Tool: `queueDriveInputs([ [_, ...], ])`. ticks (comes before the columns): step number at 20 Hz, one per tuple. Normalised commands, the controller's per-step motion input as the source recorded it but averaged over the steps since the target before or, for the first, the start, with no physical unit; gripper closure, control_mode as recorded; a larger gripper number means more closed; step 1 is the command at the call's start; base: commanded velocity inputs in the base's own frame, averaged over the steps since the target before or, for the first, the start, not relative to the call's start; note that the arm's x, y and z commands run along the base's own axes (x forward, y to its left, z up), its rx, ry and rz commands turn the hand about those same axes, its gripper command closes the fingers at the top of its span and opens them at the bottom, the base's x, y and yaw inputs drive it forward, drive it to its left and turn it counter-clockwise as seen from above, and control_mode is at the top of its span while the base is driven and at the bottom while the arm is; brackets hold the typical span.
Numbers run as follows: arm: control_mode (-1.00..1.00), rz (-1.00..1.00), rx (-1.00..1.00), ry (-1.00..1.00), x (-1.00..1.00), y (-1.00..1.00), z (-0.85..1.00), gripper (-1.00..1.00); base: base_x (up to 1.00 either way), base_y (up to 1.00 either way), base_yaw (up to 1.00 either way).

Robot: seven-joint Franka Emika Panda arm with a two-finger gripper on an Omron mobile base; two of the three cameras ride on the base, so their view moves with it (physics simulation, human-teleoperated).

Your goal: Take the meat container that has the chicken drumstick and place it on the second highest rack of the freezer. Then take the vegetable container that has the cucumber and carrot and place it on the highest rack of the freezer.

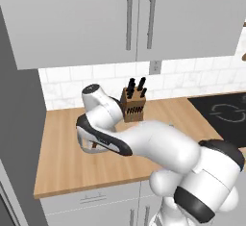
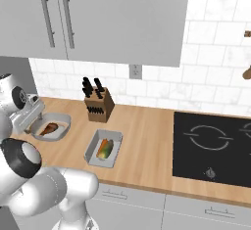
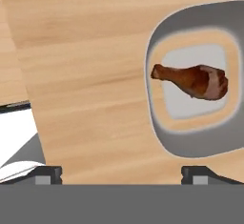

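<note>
Left base view: the arm bends over the wooden counter (image 1: 67,157), with the knife block (image 1: 132,104) at 2 o'clock from its wrist.

Right base view: the meat container (image 2: 55,127) lies beside the gripper (image 2: 30,122); the vegetable container (image 2: 103,149) sits at 4 o'clock from it.

Hand view: fingertips (image 3: 47,173) spread apart, gripping nothing; the drumstick (image 3: 193,80) lies at 2 o'clock.

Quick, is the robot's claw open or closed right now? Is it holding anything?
Gripper: open and holding nothing, above the counter beside the meat container.
</note>
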Motion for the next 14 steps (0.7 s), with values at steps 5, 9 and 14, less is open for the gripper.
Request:
queueDriveInputs([
  [5,-1.00,0.08,-0.04,0.00,0.09,0.00,-0.79,-1.00,0.00,0.00,0.00],
  [9,-1.00,0.06,0.00,-0.04,-0.04,-0.17,-0.60,-1.00,0.00,0.00,0.00],
  [14,-1.00,0.01,0.01,-0.01,0.16,-0.34,-0.41,-1.00,0.00,0.00,0.00],
])
